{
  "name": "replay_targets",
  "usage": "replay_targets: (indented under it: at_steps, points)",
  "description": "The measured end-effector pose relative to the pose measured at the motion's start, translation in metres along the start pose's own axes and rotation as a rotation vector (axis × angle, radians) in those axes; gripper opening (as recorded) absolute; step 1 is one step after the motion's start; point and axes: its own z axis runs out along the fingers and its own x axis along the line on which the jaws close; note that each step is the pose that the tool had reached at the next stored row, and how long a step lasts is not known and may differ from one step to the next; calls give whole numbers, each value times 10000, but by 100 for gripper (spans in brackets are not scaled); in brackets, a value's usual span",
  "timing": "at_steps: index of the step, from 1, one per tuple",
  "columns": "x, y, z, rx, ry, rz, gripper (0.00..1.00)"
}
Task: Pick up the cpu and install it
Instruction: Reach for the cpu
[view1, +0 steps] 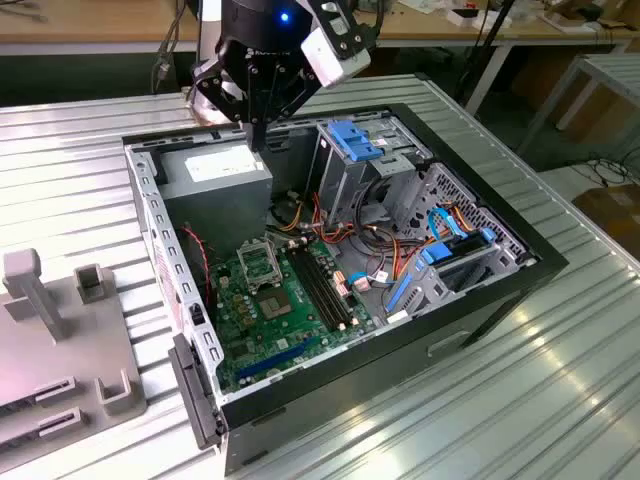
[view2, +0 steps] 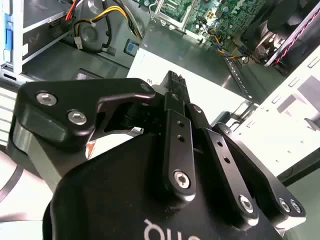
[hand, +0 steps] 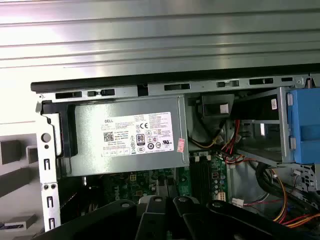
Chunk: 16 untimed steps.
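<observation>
Nearest, at the exterior view's left, a grey plastic fixture (view1: 60, 350) stands on the ribbed metal table (view1: 560, 400). Next comes the open computer case (view1: 530, 262), with the power supply (view1: 225, 170) in its far corner. Its white label (hand: 137, 135) carries small black print and certification marks. The gripper (view1: 257, 138) hangs just above that supply, fingers (view2: 176, 100) drawn together with nothing visible between them. Lower down lies the green board (view1: 250, 335) with the metal-framed socket (view1: 262, 262). The small grey square just beside it is possibly the cpu (view1: 272, 303). Blue drive brackets (view1: 352, 140) sit toward the right.
</observation>
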Motion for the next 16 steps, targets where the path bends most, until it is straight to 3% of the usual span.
replay_targets:
  at_steps: [16]
  points:
    - [53, -4, 1, 1, 0, 0, 11]
